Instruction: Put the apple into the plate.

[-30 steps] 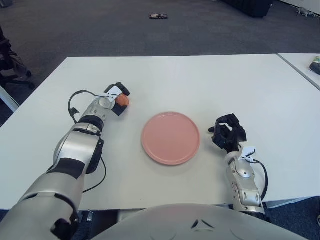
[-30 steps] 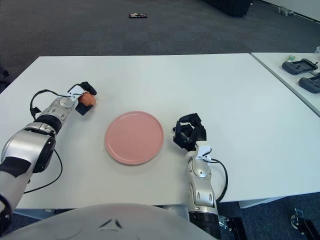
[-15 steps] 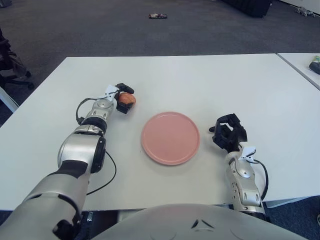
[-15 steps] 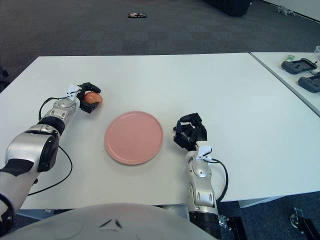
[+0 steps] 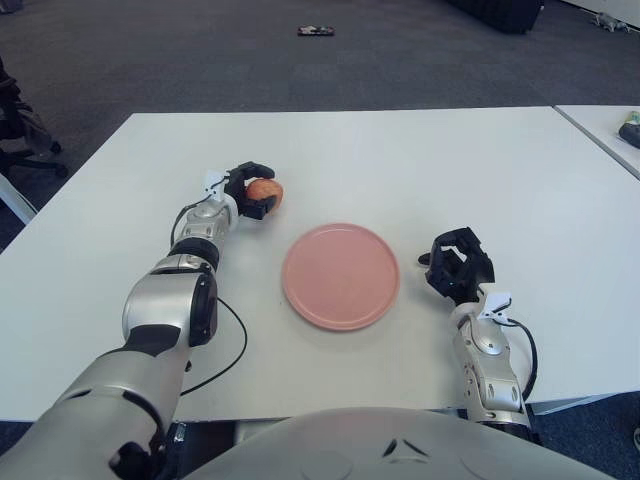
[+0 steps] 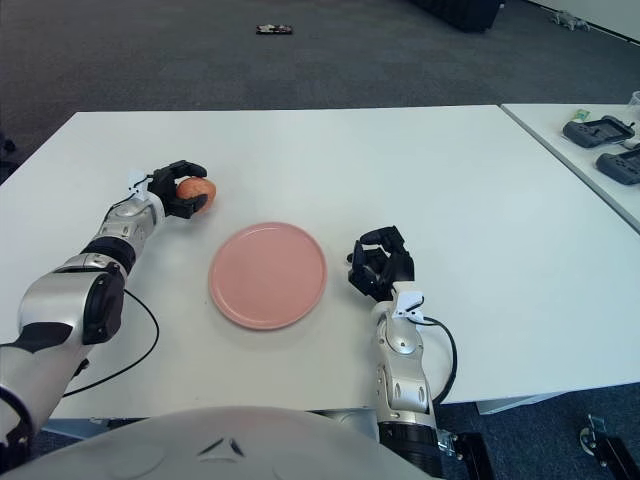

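Left robot hand [image 5: 246, 190] closed around apple [image 5: 265, 190], beyond the left of plate [image 5: 341, 276] over worktop [image 5: 400, 160]. Apple: probably firm, smooth, light; side grip suits. Right robot hand [image 5: 458, 266], curled, empty, right of plate.

No writing, label, brand, number or sign can be read anywhere in either view.
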Controlling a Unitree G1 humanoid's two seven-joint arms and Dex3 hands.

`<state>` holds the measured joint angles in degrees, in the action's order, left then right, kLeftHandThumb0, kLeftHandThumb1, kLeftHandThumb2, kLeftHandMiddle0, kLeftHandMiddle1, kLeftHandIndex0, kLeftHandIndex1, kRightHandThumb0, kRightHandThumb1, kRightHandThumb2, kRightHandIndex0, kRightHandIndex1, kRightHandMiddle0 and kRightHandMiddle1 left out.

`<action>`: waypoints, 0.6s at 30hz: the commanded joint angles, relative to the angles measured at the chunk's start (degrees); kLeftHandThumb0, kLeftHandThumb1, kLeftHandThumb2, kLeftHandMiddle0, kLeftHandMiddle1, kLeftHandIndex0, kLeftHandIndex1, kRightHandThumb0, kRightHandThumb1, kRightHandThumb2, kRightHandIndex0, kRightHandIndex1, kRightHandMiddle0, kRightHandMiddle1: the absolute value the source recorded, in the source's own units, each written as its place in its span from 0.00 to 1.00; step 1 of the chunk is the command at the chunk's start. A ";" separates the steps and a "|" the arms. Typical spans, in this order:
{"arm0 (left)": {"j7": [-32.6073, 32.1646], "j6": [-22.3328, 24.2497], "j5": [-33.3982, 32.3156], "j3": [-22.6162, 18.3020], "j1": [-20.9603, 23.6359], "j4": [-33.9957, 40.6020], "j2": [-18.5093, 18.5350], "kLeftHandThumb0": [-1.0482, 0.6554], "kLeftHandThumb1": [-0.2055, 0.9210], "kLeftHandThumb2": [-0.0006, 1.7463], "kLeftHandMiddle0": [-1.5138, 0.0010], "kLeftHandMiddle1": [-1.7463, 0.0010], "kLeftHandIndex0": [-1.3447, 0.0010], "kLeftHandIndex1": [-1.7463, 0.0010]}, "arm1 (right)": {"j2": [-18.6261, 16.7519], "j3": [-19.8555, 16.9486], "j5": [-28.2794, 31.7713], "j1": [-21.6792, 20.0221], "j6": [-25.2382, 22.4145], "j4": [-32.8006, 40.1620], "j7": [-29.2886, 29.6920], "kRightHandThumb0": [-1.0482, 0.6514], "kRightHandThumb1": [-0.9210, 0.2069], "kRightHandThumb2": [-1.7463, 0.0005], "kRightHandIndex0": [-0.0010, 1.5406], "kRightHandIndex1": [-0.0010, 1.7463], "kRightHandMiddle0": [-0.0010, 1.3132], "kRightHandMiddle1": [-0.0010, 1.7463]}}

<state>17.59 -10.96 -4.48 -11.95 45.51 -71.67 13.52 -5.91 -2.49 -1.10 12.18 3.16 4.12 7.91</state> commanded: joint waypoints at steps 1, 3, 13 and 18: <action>2.68 -3.25 -2.30 -1.33 0.08 4.27 0.00 0.61 0.09 1.00 0.36 0.07 0.48 0.00 | -0.05 -0.25 0.33 -1.09 -0.55 -0.39 0.21 0.39 0.26 0.47 0.38 0.79 0.28 1.00; 3.61 -4.21 -2.80 -1.38 -0.49 5.89 -0.23 0.61 0.09 1.00 0.36 0.07 0.49 0.00 | -0.03 -0.30 0.44 -1.18 -0.54 -0.50 0.13 0.39 0.25 0.47 0.38 0.79 0.27 1.00; 9.66 -9.60 -5.59 0.57 -7.48 22.04 -2.72 0.61 0.09 1.00 0.36 0.07 0.49 0.00 | 0.07 -0.30 0.54 -1.56 -0.06 -1.25 -0.22 0.39 0.25 0.48 0.38 0.80 0.27 1.00; 9.78 -9.51 -4.90 3.41 -12.29 33.21 -4.41 0.61 0.10 1.00 0.36 0.07 0.49 0.00 | -0.11 -0.24 0.50 -1.73 -0.64 -1.09 -0.08 0.39 0.26 0.46 0.38 0.81 0.28 1.00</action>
<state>26.78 -19.86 -9.27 -10.25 35.90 -45.01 10.09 -5.91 -2.67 -1.06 11.70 2.92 3.22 7.77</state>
